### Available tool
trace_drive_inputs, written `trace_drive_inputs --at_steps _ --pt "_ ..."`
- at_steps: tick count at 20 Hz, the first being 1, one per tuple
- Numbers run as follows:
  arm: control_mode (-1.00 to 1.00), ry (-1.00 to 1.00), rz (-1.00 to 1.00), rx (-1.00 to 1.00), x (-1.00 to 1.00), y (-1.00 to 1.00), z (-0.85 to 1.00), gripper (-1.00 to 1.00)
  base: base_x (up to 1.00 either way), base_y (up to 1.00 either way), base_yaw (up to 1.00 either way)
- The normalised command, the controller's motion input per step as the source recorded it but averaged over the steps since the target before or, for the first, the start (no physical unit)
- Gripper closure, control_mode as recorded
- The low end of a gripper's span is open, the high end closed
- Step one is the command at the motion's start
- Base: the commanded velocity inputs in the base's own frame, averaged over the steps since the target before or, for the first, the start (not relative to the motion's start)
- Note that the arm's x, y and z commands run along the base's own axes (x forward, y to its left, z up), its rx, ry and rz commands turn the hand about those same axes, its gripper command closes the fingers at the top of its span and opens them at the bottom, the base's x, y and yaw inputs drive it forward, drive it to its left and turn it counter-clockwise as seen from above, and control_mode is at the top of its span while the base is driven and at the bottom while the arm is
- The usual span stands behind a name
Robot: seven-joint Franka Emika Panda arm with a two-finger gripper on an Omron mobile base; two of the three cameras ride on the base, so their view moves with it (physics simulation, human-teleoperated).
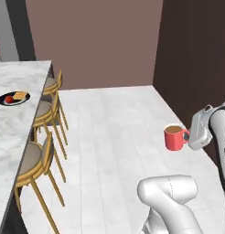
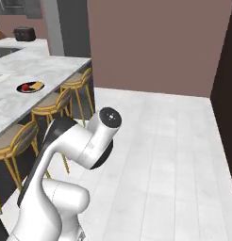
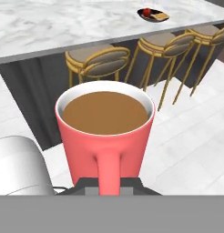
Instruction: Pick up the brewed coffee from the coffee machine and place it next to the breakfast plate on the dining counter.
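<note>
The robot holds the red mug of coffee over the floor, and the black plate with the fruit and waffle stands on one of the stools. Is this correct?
Not quite. The black plate stands on the marble counter, not on a stool, as the left base view shows. The red mug is indeed held over the floor.

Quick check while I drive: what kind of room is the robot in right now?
It looks like a home kitchen with a dining bar: a long marble counter lined with yellow-legged stools, a breakfast plate on top, and the gripper carrying a red mug of coffee over the pale tiled floor.
</note>
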Motion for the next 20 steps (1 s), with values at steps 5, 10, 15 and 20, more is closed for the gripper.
trace_drive_inputs --at_steps 5,10,15,20 --pt "1.00 0.00 0.00 0.00 0.00 0.00 0.00 1.00 1.00 -0.36 0.55" --pt "1.00 0.00 0.00 0.00 0.00 0.00 0.00 1.00 1.00 -0.57 0.50" --pt "1.00 0.00 0.00 0.00 0.00 0.00 0.00 1.00 1.00 -0.73 0.46" --pt "1.00 0.00 0.00 0.00 0.00 0.00 0.00 1.00 1.00 -0.67 0.46"
